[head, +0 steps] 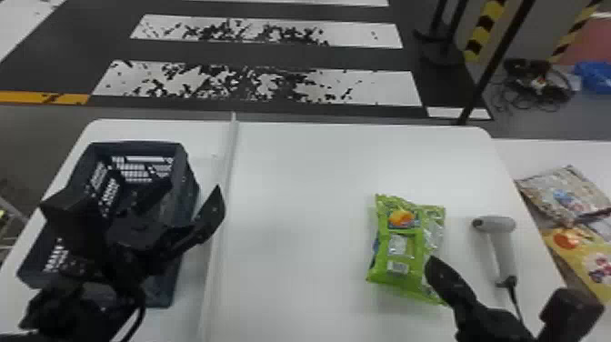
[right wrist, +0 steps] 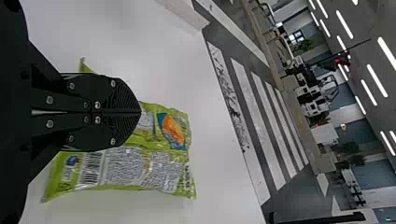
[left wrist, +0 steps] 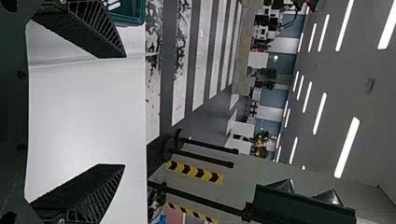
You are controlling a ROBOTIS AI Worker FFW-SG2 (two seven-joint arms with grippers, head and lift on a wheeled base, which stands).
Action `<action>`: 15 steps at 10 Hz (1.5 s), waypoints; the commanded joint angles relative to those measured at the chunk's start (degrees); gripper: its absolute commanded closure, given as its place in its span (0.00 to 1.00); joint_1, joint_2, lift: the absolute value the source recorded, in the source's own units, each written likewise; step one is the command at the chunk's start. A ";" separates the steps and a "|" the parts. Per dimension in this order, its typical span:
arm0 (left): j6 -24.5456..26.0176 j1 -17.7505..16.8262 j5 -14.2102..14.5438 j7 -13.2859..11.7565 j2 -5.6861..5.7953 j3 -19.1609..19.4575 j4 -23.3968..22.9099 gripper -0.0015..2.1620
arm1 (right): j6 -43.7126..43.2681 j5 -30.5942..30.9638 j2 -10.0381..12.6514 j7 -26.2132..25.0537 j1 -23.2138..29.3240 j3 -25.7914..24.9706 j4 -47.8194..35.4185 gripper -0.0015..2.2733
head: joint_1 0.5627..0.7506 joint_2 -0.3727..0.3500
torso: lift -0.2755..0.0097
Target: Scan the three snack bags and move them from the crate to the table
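Head view: the green snack bag is lying on the right of the table, maybe two overlapping, hard to tell. Right gripper is right over it, fingers together. Left gripper hangs by the crate on the left, fingers wide apart. Scanner sits just right of the green stuff, fwiw.

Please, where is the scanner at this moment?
In the head view, the scanner lies on the right side of the white table, between the green packaging and the table's right edge.
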 commanded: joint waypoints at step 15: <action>1.64 -0.35 -1.17 -0.45 0.80 -0.09 0.15 0.01 | -10.70 10.08 -1.95 14.23 -18.46 5.90 30.95 0.99 | 0.70 0.54 | 0.75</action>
